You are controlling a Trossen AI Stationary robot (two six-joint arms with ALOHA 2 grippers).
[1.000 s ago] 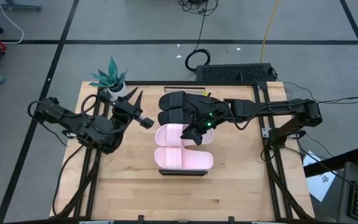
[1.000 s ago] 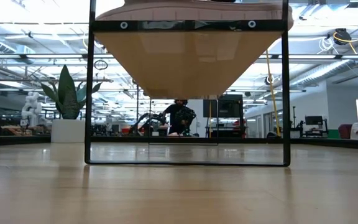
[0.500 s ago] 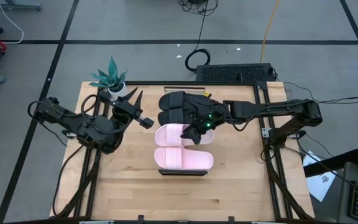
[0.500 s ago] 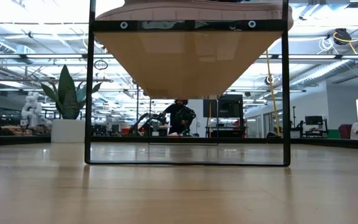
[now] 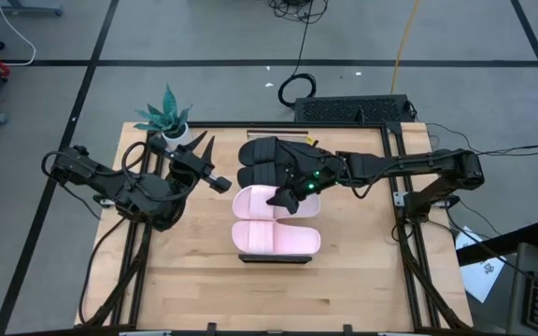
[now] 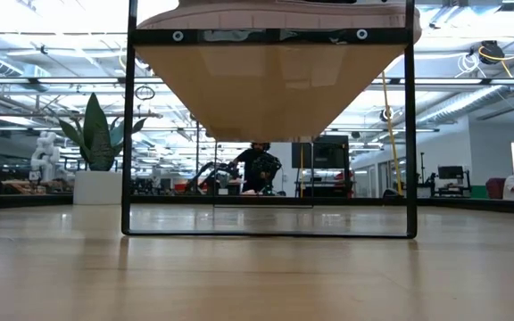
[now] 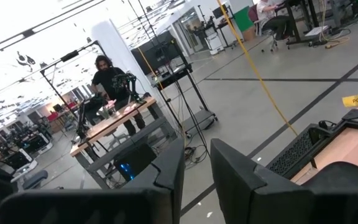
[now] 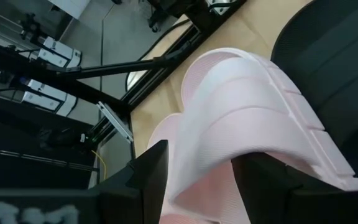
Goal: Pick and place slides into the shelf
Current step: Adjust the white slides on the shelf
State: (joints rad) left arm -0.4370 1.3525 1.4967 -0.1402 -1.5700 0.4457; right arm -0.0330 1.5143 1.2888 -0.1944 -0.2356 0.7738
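Observation:
Four slides lie side by side on the shelf (image 5: 274,259). Two black slides (image 5: 267,161) are at its far end. Two pink slides follow, the farther (image 5: 260,202) and the nearer (image 5: 274,237), soles down on the board. My right gripper (image 5: 286,197) is low over the farther pink slide. In its wrist view the gripper (image 8: 201,186) is open, its fingers on either side of the pink strap (image 8: 253,118). My left gripper (image 5: 220,183) is slightly open, raised left of the shelf. The low view shows the shelf's frame (image 6: 130,134) and a pink sole (image 6: 275,13) on top. My right gripper reaches down at a slant from the table's right, and its fingers (image 8: 148,177) straddle the open edge of the farther pink slide's strap (image 8: 194,180). Whether they touch it, I cannot tell. The slide lies flat on the shelf.
A small potted plant (image 5: 168,118) stands at the table's far left corner. A black keyboard-like unit (image 5: 353,108) sits beyond the far edge. Bare wooden tabletop (image 5: 353,261) lies right of and nearer than the shelf. People work at desks in the room behind.
My right gripper has shifted a little toward the table's left over the farther pink slide. The slides have stayed in place.

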